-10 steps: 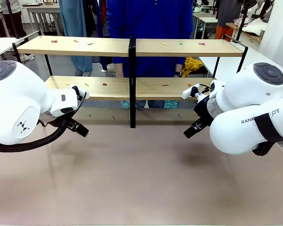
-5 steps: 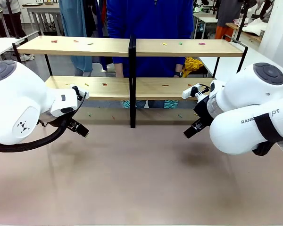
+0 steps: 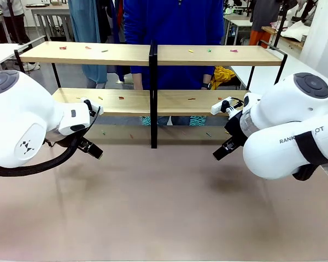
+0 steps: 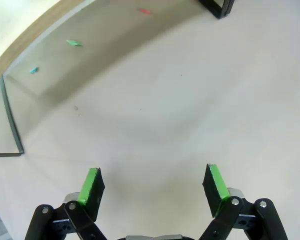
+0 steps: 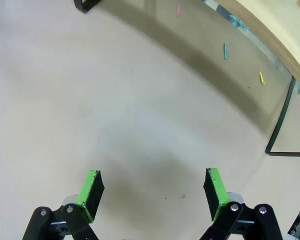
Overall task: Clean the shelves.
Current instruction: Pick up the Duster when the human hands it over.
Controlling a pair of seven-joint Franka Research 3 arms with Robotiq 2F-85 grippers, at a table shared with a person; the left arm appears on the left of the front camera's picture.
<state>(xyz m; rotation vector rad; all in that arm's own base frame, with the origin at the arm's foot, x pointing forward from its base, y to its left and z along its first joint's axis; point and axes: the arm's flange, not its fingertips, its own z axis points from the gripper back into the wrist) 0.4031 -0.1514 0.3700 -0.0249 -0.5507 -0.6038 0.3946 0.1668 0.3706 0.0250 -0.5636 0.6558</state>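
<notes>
Beige desk (image 3: 164,207) carries the shelves (image 3: 208,54), coloured scraps (image 3: 121,98) on both boards; left fingers (image 4: 92,187) and right fingers (image 5: 91,189) spread wide above the desk, holding nothing

I seem to be working in a robotics lab or workroom. My white left arm (image 3: 22,125) and right arm (image 3: 295,131) sit at a plain beige table (image 3: 164,207), with more white tables (image 3: 0,52) around it. Garments (image 3: 87,27) hang at the back, and a person in a blue top (image 3: 175,22) stands beyond the wooden shelves (image 3: 98,53).
</notes>
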